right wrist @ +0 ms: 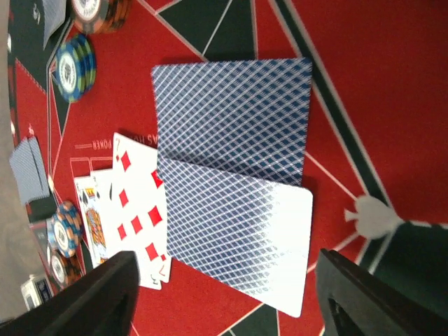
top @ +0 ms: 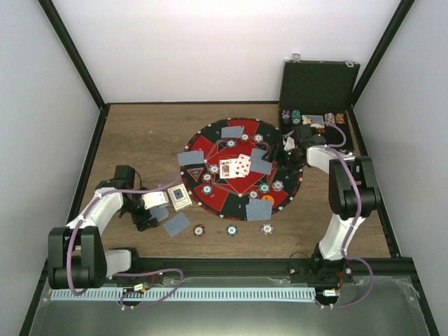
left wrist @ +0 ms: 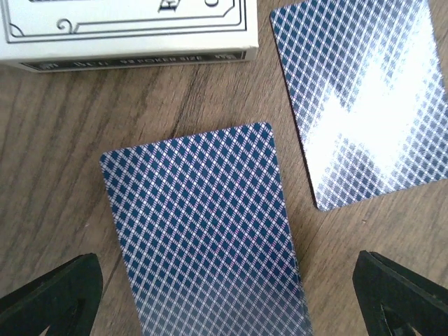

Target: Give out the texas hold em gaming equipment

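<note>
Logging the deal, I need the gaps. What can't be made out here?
Left wrist: near card, face down; bottom edge cuts it off.
Left wrist: card box, cut by top edge, print blurred.
Right wrist: face-up cards, partly under a face-down card.
Top: far-right chips, too small to count.

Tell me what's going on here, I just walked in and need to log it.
Two robot arms are laying out a poker set. The left gripper hangs open over a face-down card on the wooden table, beside a second card and a white card box. The right gripper, also open, hovers over two overlapping face-down cards on the round mat, beside face-up cards. Neither holds anything.
</note>
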Robot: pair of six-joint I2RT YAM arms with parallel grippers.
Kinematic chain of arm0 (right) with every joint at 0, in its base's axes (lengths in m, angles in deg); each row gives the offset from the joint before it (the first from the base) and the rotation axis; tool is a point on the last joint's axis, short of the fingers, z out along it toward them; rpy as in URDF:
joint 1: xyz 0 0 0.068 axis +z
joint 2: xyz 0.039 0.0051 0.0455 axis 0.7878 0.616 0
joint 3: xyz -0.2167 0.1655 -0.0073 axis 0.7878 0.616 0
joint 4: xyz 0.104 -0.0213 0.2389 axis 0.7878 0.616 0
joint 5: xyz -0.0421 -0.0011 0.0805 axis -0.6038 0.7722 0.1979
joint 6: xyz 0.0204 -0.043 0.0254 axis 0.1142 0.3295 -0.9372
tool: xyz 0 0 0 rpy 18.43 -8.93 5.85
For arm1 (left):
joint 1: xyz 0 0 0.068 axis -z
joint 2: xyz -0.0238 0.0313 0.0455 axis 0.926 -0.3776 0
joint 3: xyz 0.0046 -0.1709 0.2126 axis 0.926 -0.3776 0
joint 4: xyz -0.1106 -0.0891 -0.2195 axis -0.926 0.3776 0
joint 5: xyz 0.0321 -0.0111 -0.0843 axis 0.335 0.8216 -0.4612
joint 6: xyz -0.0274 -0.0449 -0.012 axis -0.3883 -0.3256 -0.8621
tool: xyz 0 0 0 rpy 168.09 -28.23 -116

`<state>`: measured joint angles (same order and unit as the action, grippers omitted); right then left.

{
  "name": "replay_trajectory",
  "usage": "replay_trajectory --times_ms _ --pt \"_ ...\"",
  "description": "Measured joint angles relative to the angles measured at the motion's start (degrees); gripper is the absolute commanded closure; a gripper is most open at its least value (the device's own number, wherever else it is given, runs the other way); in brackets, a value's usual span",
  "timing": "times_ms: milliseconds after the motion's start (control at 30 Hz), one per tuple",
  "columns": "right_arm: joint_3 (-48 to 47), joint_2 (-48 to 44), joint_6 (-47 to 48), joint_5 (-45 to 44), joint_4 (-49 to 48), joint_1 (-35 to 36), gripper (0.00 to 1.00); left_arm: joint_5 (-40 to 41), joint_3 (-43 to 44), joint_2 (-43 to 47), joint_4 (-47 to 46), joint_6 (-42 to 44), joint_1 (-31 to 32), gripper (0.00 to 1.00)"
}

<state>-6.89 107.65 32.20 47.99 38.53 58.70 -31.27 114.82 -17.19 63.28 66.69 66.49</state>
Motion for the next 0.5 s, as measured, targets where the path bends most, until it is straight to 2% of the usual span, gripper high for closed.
replay_trajectory --times_ms 133,367,433,500 --pt "-0.07 -3.52 0.87 -3.56 2.6 0.13 0.01 -0.68 2.12 0.61 2.64 -0.07 0.0 0.0" --pt "0.13 -13.35 1.38 -12.59 5.14 1.18 0.0 -4.42 11.54 1.7 6.69 -4.52 -0.11 0.0" --pt "1.27 -18.6 1.31 -16.74 4.15 1.51 0.0 -6.03 14.21 2.01 4.83 -8.48 -0.22 0.0" --pt "3.5 -24.33 0.9 -22.14 1.95 1.73 0.0 -7.1 15.37 2.97 -1.2 -15.69 -0.39 0.0"
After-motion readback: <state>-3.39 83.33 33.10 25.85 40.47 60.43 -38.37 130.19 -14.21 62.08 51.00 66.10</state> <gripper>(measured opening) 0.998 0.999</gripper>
